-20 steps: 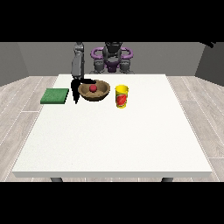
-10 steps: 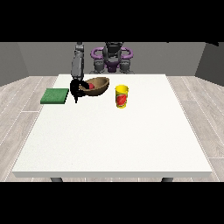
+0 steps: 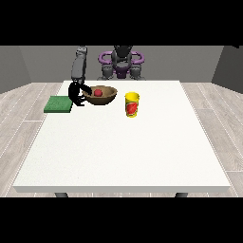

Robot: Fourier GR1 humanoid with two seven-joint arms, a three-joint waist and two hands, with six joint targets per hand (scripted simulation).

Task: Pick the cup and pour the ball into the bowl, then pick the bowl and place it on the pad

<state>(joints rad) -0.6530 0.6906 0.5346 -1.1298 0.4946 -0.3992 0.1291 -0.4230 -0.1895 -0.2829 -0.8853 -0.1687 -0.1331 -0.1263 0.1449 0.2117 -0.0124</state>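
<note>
My fingers at the view's left are curled over the near-left rim of the brown wooden bowl [image 3: 101, 96], pinching its edge, with the black hand [image 3: 76, 92] sitting just beside the bowl on its left. The grey forearm rises from that hand up towards my shoulder. The bowl looks tipped a little, its left side by my hand slightly raised, though I cannot tell whether it has fully left the white table [image 3: 124, 147]. Inside the bowl lies the red ball [image 3: 98, 92], resting near the middle.

Just to the left of my hand, touching the table's left edge, lies the green pad [image 3: 58, 104], flat and square, close to the bowl but apart from it. On the bowl's other side stands the yellow cup [image 3: 132, 104], upright, with a red mark on its side, near the bowl and not touching it.

My other hand, which would be at the view's right, does not show over the table; only my torso is visible behind the far edge.
</note>
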